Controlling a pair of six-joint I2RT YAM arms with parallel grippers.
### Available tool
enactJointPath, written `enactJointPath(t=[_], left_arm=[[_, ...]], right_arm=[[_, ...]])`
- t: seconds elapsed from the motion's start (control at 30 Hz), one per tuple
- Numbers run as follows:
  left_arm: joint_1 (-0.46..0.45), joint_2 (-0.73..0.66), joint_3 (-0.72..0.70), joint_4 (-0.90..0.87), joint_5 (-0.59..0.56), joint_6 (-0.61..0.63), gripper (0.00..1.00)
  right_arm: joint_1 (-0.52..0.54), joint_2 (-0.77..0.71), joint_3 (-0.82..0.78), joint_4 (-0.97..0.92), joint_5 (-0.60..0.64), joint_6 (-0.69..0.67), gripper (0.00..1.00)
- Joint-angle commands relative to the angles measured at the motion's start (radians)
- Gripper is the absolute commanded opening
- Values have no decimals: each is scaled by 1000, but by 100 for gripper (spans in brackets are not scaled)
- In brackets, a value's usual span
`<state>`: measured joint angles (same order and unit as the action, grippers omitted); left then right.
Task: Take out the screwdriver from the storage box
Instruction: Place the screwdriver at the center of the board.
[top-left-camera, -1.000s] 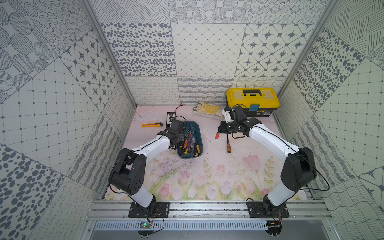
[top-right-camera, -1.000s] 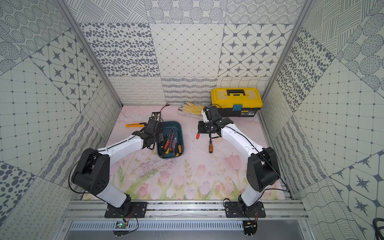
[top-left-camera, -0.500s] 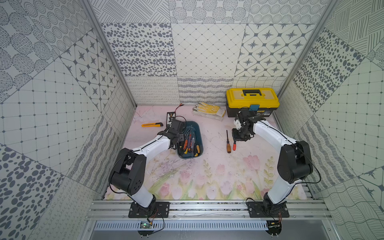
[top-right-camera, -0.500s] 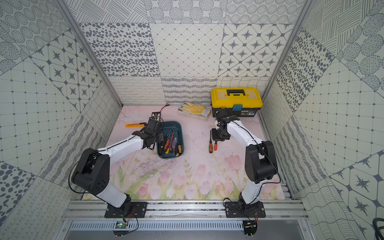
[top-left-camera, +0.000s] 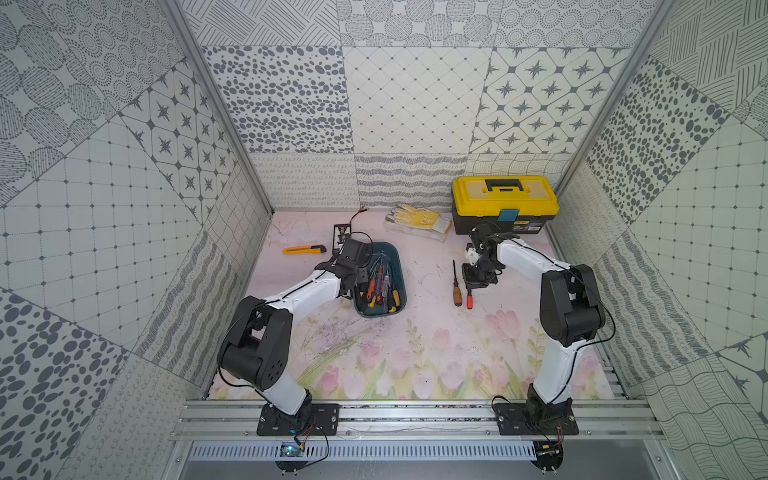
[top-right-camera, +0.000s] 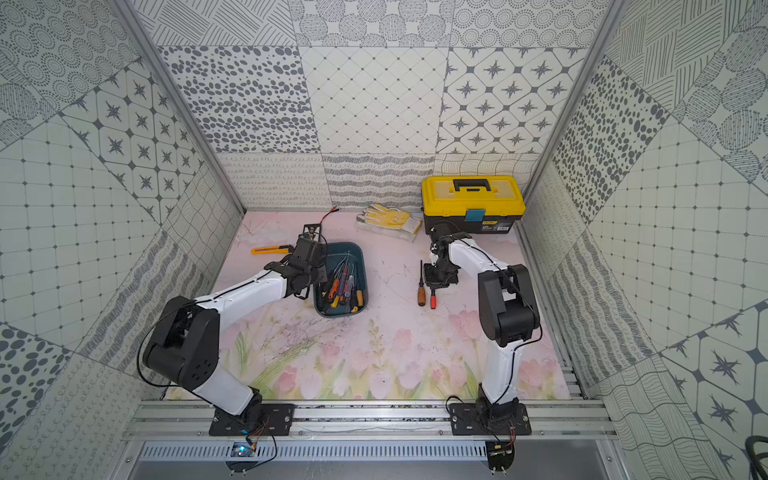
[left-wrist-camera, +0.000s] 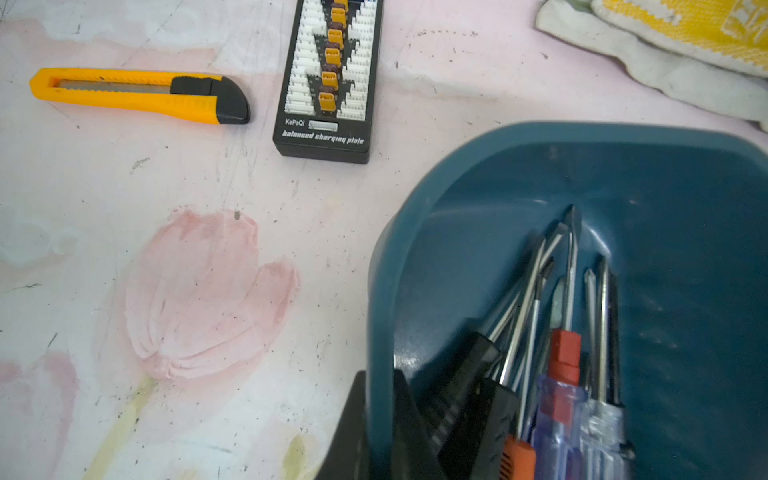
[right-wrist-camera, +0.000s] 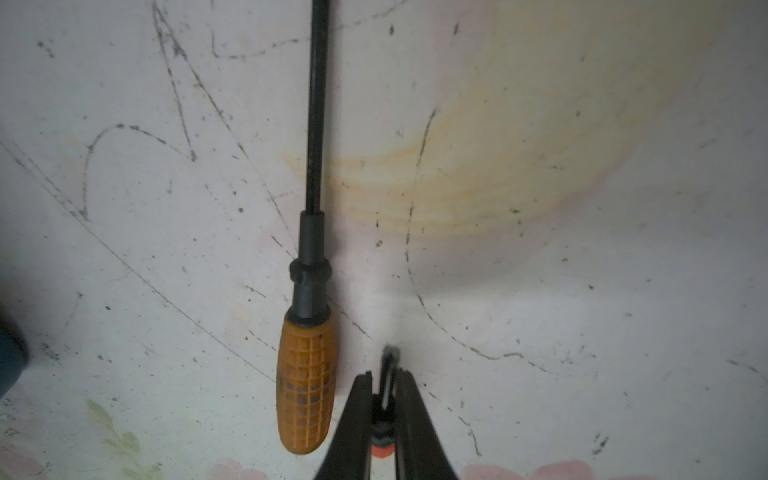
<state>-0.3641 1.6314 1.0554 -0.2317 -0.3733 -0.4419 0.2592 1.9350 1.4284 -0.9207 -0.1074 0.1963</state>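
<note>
One screwdriver (top-left-camera: 469, 300) — in right pincer (right-wrist-camera: 384, 379)

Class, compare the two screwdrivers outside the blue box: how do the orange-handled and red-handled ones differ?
The orange-handled screwdriver lies free on the mat; the red-handled screwdriver is clamped in the right end effector. The orange-handled one is longer with a thicker handle; the red-handled one is slimmer. Both run parallel, handles toward the robot.

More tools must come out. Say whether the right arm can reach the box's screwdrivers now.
Probably not yet: the right gripper is shut on a red screwdriver. Otherwise the way looks free: the box is lidless, the left gripper clamps only its rim.
</note>
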Motion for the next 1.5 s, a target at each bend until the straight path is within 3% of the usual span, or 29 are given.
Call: enactJointPath(t=[0.0, 0.57, 0.87, 1.17, 1.47], left_arm=[[4, 2, 21, 61, -36, 14, 0], [4, 3, 43, 49, -46, 29, 0], [4, -3, 48, 43, -46, 30, 0], [4, -6, 45, 44, -41, 28, 0], [4, -8, 45, 41, -32, 28, 0]], right_arm=[[-7, 41, 24, 34, 4, -11, 0], [-30, 113, 43, 122, -31, 36, 0], [-32, 75, 5, 168, -24, 51, 24], [-29, 20, -24, 177, 11, 67, 26], [4, -189, -83, 251, 78, 65, 32]])
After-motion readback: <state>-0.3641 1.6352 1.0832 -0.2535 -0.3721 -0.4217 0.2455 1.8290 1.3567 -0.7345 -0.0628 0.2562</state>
